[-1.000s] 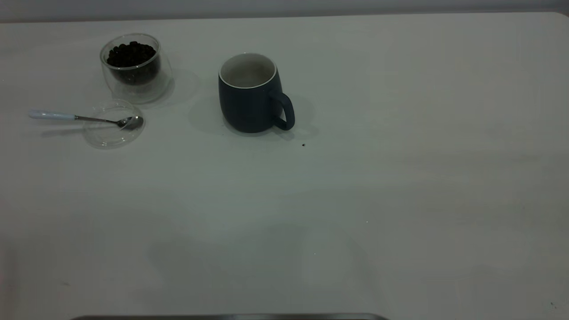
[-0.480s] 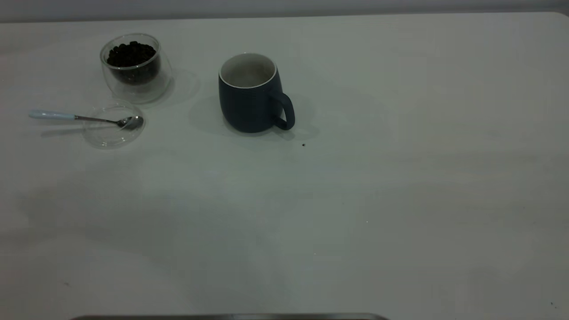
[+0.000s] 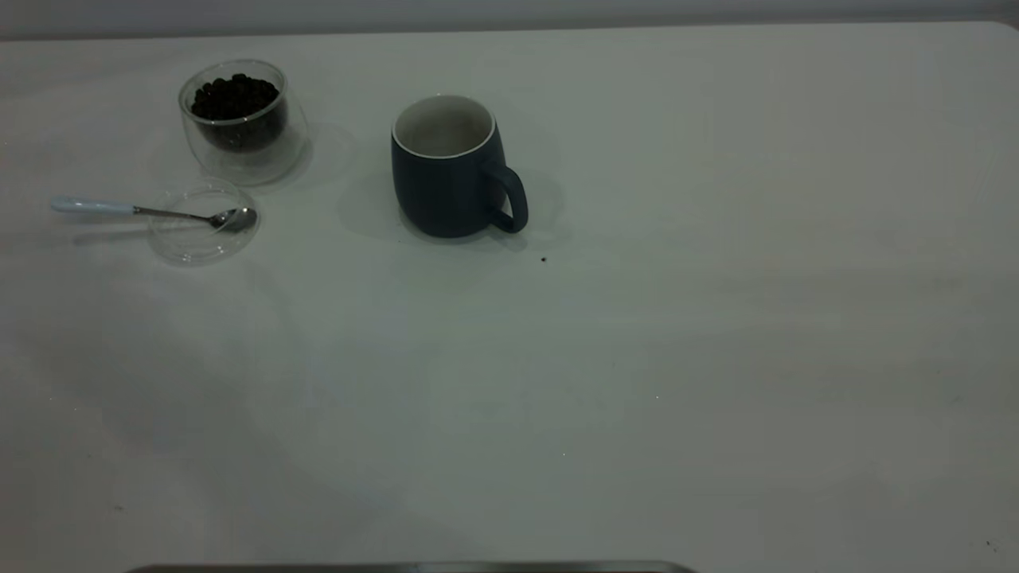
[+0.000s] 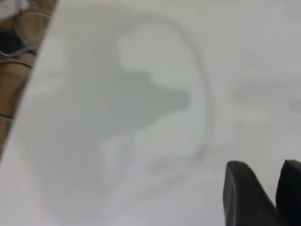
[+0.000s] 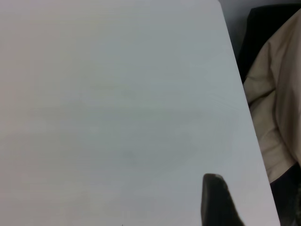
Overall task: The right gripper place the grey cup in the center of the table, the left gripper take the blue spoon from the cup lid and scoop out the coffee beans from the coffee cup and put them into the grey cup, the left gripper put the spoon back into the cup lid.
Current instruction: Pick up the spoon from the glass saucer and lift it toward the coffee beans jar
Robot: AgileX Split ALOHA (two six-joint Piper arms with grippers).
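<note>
The grey cup (image 3: pixel 446 171) stands upright near the table's (image 3: pixel 716 318) far middle, handle turned toward the front right, its white inside bare. At the far left stands the coffee cup (image 3: pixel 243 123), filled with coffee beans (image 3: pixel 235 97). In front of it lies the cup lid (image 3: pixel 203 223). The blue spoon (image 3: pixel 135 210) rests across it, bowl in the lid and handle pointing left. Neither gripper shows in the exterior view. My left gripper (image 4: pixel 263 165) hangs open over bare tabletop with nothing in it. Only one black part of my right gripper (image 5: pixel 216 202) shows, near the table's edge.
A small dark speck (image 3: pixel 544 259) lies just in front of the grey cup's handle. A dark strip (image 3: pixel 398 567) runs along the near edge. A person's beige clothing (image 5: pixel 277 94) is beyond the table edge by the right arm. Brown floor (image 4: pixel 19 70) shows past the left arm's edge.
The soft shadows on the near tabletop have drifted to the left. The cups, lid and spoon have not moved.
</note>
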